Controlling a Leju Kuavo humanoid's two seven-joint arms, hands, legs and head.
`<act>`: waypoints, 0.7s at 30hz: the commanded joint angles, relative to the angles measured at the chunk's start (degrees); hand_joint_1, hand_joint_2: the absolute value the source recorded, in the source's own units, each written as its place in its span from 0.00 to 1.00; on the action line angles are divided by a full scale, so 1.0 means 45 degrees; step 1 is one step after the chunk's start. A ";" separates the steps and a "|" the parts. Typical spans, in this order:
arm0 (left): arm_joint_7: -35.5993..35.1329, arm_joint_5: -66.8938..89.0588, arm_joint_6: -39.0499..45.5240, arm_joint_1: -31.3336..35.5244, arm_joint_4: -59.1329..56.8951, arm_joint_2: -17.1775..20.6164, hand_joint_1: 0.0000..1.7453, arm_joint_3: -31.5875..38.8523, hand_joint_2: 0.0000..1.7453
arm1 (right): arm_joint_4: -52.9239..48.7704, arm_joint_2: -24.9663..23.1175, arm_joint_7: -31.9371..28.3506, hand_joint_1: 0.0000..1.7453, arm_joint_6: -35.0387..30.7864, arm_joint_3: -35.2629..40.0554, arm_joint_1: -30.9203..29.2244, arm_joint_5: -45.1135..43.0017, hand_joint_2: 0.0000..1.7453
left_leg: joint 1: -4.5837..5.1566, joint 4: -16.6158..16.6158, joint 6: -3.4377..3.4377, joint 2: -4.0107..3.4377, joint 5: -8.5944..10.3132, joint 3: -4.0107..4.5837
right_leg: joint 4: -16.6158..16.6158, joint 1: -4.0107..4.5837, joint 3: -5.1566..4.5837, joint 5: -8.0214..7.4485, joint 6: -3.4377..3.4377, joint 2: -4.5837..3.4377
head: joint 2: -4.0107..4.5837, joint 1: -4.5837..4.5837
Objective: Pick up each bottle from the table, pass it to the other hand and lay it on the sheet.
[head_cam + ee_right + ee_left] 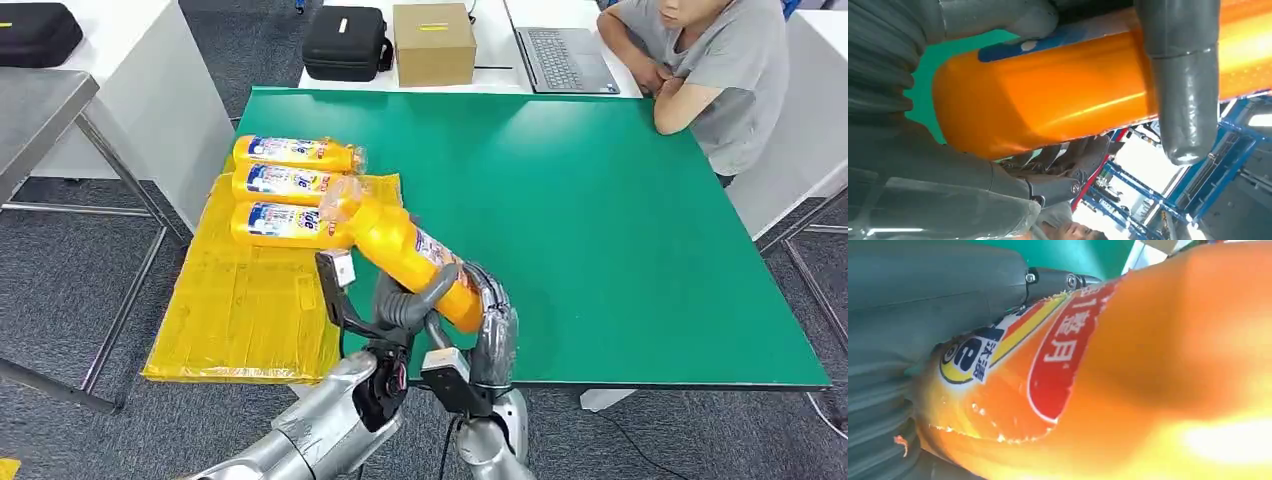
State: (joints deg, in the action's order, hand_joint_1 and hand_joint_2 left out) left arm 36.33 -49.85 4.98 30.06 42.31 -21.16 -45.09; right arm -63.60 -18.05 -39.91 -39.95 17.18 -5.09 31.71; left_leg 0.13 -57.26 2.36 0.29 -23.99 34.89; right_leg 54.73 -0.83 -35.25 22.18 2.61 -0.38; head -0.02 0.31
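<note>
Your right hand (492, 325) has its fingers wrapped around the base end of the orange detergent bottle (415, 255), and in its wrist view a thick grey thumb (1180, 85) lies across the bottle's body. Your left hand (405, 305) grasps the same bottle just beside it, fingers curled under the labelled middle. So you see both hands clamped on one bottle, held tilted above the green table (620, 230), cap end pointing up and left toward the yellow sheet (250, 300). Three more bottles (290, 187) lie side by side at the sheet's far end. Beyond the table a person (700, 70) sits with folded arms beside a laptop (565, 55).
</note>
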 commanded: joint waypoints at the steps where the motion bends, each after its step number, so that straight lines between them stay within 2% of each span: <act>1: 0.0113 0.0207 -0.0092 0.0757 -0.0719 0.0257 0.00 -0.0509 1.00 | 0.1093 0.0236 -0.0020 1.00 -0.0010 0.0266 -0.0162 0.0305 1.00 | -0.0010 0.0010 -0.0021 -0.0009 -0.0017 -0.0052 | -0.0010 0.0012 0.0051 0.0016 -0.0018 0.0000 | 0.0000 0.0000; 4: 0.0323 0.0247 -0.0071 0.0729 -0.0618 0.0257 0.00 -0.0465 1.00 | 0.1137 0.0251 -0.0020 1.00 -0.0010 0.0395 -0.0192 0.0303 1.00 | -0.0008 0.0009 -0.0018 -0.0005 -0.0015 -0.0045 | -0.0009 0.0010 0.0043 0.0015 -0.0017 0.0004 | 0.0000 0.0005; 5: 0.0486 0.0325 -0.0008 0.0731 -0.0630 0.0257 1.00 -0.0397 1.00 | 0.1169 0.0257 -0.0020 1.00 -0.0010 0.0413 -0.0205 0.0301 1.00 | -0.0011 0.0006 -0.0025 -0.0007 -0.0026 -0.0066 | -0.0004 0.0013 0.0063 0.0027 -0.0023 0.0004 | 0.0000 0.0000; 11: 0.0816 0.1594 0.0950 0.0499 -0.0216 0.0257 1.00 0.0350 1.00 | 0.1647 0.0370 -0.0020 1.00 -0.0010 0.0346 -0.0421 -0.0336 1.00 | -0.0016 0.0008 -0.0033 -0.0007 -0.0034 -0.0086 | -0.0008 0.0018 0.0085 0.0033 -0.0028 0.0006 | 0.0000 0.0005; 12: 0.0816 0.1736 0.0930 0.0444 -0.0179 0.0257 1.00 0.0484 1.00 | 0.1729 0.0418 -0.0020 0.84 -0.0010 0.0459 -0.0485 -0.0637 1.00 | -0.0013 0.0007 -0.0024 -0.0009 -0.0023 -0.0061 | -0.0010 0.0014 0.0061 0.0021 -0.0021 0.0001 | 0.0000 0.0000; 13: 0.0816 0.1835 0.0891 0.0414 -0.0197 0.0257 1.00 0.0520 1.00 | 0.1751 0.0448 -0.0020 0.24 -0.0010 0.0511 -0.0511 -0.0714 1.00 | -0.0014 0.0010 -0.0033 -0.0018 -0.0035 -0.0090 | -0.0009 0.0016 0.0085 0.0031 -0.0029 -0.0005 | 0.0000 0.0005; 14: 0.0816 0.1866 0.0840 0.0395 -0.0236 0.0257 1.00 0.0554 1.00 | 0.1708 0.0411 -0.0020 0.13 -0.0010 0.0361 -0.0502 -0.0570 1.00 | -0.0013 0.0010 -0.0023 -0.0019 -0.0020 -0.0054 | -0.0015 0.0014 0.0053 0.0013 -0.0019 -0.0009 | 0.0000 0.0000; 16: 0.0816 0.1866 0.0840 0.0395 -0.0236 0.0257 1.00 0.0554 1.00 | 0.1708 0.0411 -0.0020 0.13 -0.0010 0.0361 -0.0502 -0.0570 1.00 | -0.0008 0.0012 -0.0022 -0.0014 -0.0019 -0.0054 | -0.0012 0.0009 0.0053 0.0016 -0.0018 -0.0004 | 0.0000 0.0005; 18: 0.0816 0.1893 0.0712 0.0364 -0.0312 0.0257 1.00 0.0569 1.00 | 0.1771 0.0400 -0.0020 0.00 -0.0010 0.0356 -0.0511 -0.0675 1.00 | -0.0010 0.0009 -0.0023 -0.0008 -0.0020 -0.0054 | -0.0009 0.0012 0.0053 0.0019 -0.0020 0.0002 | 0.0000 0.0000; 21: 0.0726 0.1630 0.0264 0.0343 -0.0449 0.0257 1.00 0.0573 1.00 | 0.1847 0.0401 -0.0020 0.00 -0.0010 0.0347 -0.0542 -0.1014 1.00 | -0.0009 0.0010 -0.0030 -0.0031 -0.0040 -0.0093 | -0.0006 0.0012 0.0084 0.0034 -0.0028 -0.0017 | 0.0000 0.0005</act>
State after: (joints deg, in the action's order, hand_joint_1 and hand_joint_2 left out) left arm 40.11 -41.48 8.53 29.95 42.18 -21.16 -43.45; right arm -60.11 -17.77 -39.95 -39.95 17.79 -5.76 29.29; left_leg 0.12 -57.26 2.36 0.29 -23.99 34.91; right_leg 54.74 -0.83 -35.26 22.18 2.61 -0.38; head -0.02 0.33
